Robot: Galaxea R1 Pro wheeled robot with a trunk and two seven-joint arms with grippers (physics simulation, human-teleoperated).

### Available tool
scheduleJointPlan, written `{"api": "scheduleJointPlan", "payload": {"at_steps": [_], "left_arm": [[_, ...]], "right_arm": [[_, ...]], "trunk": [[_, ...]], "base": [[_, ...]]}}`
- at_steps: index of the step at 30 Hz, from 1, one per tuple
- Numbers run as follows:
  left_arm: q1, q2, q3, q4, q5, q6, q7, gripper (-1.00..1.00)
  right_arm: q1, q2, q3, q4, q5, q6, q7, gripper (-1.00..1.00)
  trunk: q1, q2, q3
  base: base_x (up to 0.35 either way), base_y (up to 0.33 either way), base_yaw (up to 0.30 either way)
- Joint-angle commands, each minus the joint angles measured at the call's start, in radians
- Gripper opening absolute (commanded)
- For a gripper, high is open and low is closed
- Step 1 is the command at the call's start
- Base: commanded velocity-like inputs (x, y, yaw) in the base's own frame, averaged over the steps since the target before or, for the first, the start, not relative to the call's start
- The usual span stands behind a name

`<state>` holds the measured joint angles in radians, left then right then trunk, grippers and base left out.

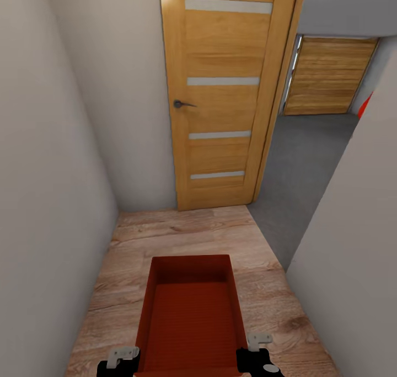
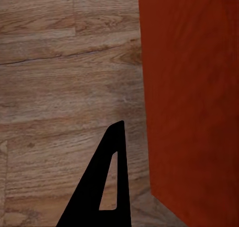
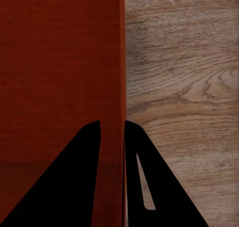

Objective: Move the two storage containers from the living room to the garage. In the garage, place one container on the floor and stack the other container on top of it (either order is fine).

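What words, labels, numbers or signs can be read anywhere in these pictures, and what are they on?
There are none.
The storage container held by the right gripper has plain orange-red walls with no label.
The wooden door carries only pale glass strips and a handle, no sign or number.
The walls, the wood-plank floor and the grey floor beyond the doorway are unmarked.

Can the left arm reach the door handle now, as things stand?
Probably not: the door handle is far ahead down the corridor, and the left gripper sits beside the storage container, apparently helping carry it.
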<state>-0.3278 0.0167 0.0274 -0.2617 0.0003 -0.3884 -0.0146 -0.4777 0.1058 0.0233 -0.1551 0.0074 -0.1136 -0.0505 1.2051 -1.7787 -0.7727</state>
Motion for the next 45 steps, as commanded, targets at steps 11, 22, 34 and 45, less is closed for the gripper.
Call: {"api": "scheduleJointPlan", "payload": {"at_steps": [11,22,34,45], "left_arm": [[-0.001,0.0,0.007,0.001,0.003,-0.005,0.001,-1.0],[0.0,0.0,0.007,0.001,0.003,-0.006,0.001,-1.0],[-0.001,0.0,0.007,0.001,0.003,-0.006,0.001,-1.0],[0.0,0.0,0.007,0.001,0.003,-0.006,0.001,-1.0]], "right_arm": [[-0.001,0.0,-0.005,0.0,0.002,-0.003,-0.006,-1.0],[-0.001,0.0,-0.005,0.0,0.002,-0.003,-0.006,-1.0],[-0.001,0.0,-0.005,0.0,0.002,-0.003,-0.007,-1.0],[-0.001,0.0,-0.005,0.0,0.002,-0.003,-0.006,-1.0]], "trunk": [[0.0,0.0,-0.001],[0.0,0.0,-0.001],[0.0,0.0,-0.001],[0.0,0.0,-0.001]], "base": [[0.154,0.098,-0.003],[0.099,0.08,0.0],[0.071,0.055,-0.088],[0.036,0.015,-0.169]]}}
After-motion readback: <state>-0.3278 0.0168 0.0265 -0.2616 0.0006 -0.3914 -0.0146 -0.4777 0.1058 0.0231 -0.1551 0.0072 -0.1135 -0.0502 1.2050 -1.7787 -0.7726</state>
